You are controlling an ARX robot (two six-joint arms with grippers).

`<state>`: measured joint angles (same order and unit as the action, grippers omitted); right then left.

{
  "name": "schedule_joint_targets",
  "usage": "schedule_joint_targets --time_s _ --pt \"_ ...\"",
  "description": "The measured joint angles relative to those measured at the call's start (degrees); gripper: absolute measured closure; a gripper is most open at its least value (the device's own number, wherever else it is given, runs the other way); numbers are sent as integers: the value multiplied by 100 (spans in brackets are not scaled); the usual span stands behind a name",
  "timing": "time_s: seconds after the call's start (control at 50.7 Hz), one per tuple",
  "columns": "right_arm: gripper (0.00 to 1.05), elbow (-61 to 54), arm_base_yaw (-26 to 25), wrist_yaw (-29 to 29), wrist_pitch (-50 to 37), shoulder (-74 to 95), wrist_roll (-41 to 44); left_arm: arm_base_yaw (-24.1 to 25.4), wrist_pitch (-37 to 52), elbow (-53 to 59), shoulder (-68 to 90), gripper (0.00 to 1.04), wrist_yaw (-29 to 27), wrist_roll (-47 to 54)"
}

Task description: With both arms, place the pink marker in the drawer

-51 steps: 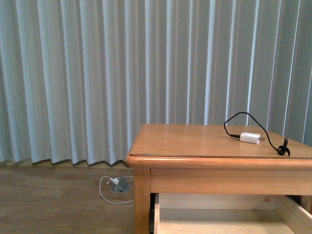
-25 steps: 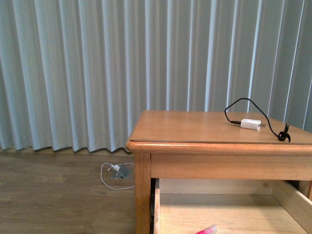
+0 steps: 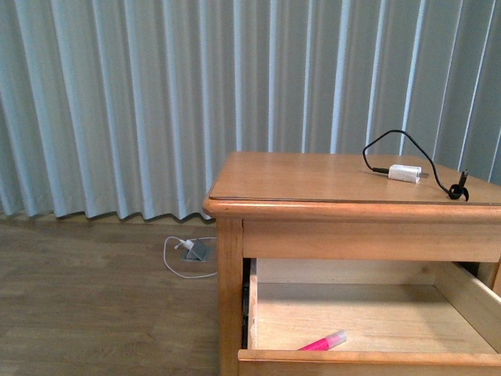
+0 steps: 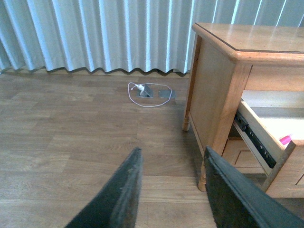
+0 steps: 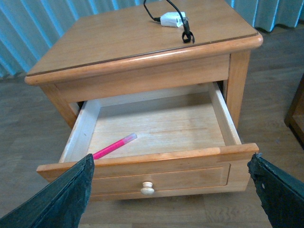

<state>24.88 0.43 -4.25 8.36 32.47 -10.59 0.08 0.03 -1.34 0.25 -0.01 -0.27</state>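
The pink marker (image 5: 114, 146) lies flat inside the pulled-out drawer (image 5: 152, 164), near the front left of its pale floor. It also shows in the front view as the pink marker (image 3: 322, 342) behind the drawer's front rim (image 3: 368, 359), and as a pink sliver (image 4: 285, 139) in the left wrist view. My right gripper (image 5: 171, 183) is open wide in front of the drawer's front panel and its round knob (image 5: 147, 189), touching nothing. My left gripper (image 4: 172, 173) is open over the floor, left of the cabinet leg, and holds nothing. Neither arm appears in the front view.
A white charger plug (image 3: 405, 173) with a black cable lies on the cabinet top (image 3: 313, 184). A white cable and small grey box (image 3: 194, 251) lie on the wooden floor by the pale curtain (image 3: 156, 102). A dark furniture edge (image 5: 297, 111) stands right of the cabinet.
The front view has tilted downward over the second: the cabinet sits higher in frame, more of the open drawer shows, and more of the pink marker has come into sight inside it.
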Motion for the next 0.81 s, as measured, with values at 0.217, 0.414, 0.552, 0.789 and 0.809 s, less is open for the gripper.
schedule_joint_targets --time_s 0.217,0.414,0.552,0.789,0.809 --pt "8 302 -181 -669 404 1919 83 0 0 0 0 27 0 0" --pt "8 588 -188 -1141 199 3735 72 0 0 0 0 7 0 2" --pt "8 927 -92 -1097 -90 4575 -39 0 0 0 0 6 0 2" --pt "8 1735 184 -376 -811 5840 -46 0 0 0 0 6 0 2" --pt "8 1792 186 -334 -876 5941 -52 0 0 0 0 6 0 2"
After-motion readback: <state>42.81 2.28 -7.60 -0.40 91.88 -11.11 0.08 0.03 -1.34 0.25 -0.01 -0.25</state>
